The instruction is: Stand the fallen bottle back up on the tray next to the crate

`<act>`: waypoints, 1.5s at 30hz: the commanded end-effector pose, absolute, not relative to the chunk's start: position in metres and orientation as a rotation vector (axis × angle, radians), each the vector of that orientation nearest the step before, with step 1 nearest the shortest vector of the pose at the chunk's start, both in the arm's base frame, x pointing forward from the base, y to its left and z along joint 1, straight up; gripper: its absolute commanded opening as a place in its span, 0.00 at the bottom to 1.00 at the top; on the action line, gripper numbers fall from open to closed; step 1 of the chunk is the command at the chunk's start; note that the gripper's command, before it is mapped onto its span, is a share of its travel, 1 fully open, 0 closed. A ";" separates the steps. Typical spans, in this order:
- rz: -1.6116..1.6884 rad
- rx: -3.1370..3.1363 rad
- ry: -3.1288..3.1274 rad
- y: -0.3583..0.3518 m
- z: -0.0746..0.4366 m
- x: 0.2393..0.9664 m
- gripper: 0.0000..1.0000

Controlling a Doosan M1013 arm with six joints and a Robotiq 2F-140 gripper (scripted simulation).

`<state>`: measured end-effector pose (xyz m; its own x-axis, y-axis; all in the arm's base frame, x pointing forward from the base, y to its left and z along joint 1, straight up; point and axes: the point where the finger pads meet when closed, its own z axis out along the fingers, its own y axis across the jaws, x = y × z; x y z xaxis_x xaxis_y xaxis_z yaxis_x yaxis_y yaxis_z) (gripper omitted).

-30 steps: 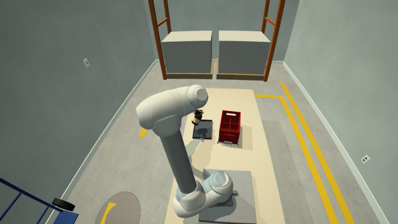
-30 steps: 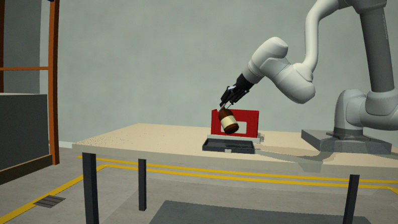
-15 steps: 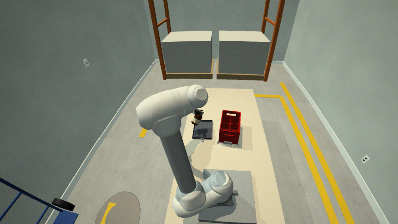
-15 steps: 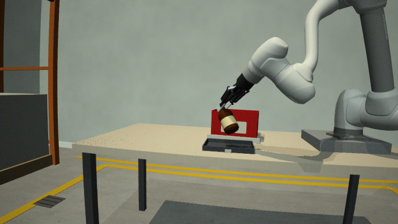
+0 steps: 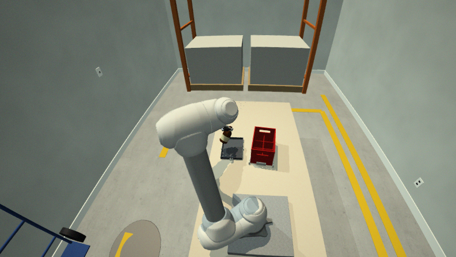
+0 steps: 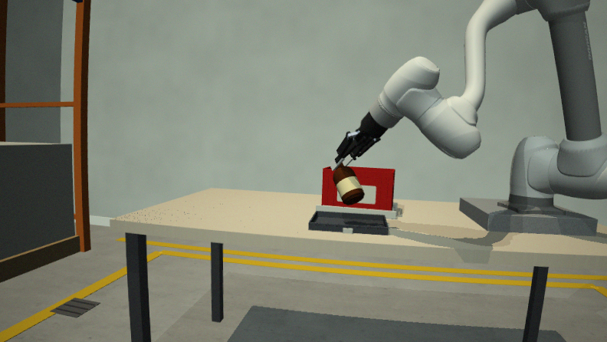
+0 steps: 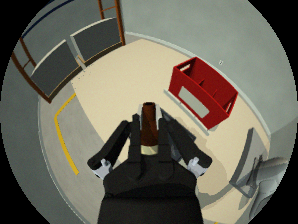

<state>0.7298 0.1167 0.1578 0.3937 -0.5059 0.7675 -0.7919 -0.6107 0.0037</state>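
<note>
A brown bottle (image 5: 224,136) (image 6: 349,186) (image 7: 149,127) with a cream label hangs in the air, tilted, its base lower than its neck. My gripper (image 6: 341,163) (image 5: 227,129) (image 7: 149,109) is shut on the bottle near its neck. It holds the bottle above the dark tray (image 5: 237,155) (image 6: 326,223), clear of the tray floor. The red crate (image 5: 263,145) (image 6: 382,175) (image 7: 200,90) stands next to the tray. In the exterior view the bottle shows in front of the crate.
The tray and crate stand on a beige table (image 5: 271,185) (image 6: 237,208). The arm's base (image 5: 236,223) (image 6: 547,199) sits on a grey plate at one end. Two grey boxes (image 5: 213,59) on an orange rack stand beyond the table.
</note>
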 end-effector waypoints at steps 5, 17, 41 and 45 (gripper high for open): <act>1.067 2.288 -1.122 0.117 0.158 0.730 0.10; 1.074 2.281 -1.120 0.117 0.158 0.730 0.10; 1.187 2.184 -1.073 0.117 0.156 0.728 0.10; 1.211 2.166 -1.064 0.118 0.156 0.728 0.10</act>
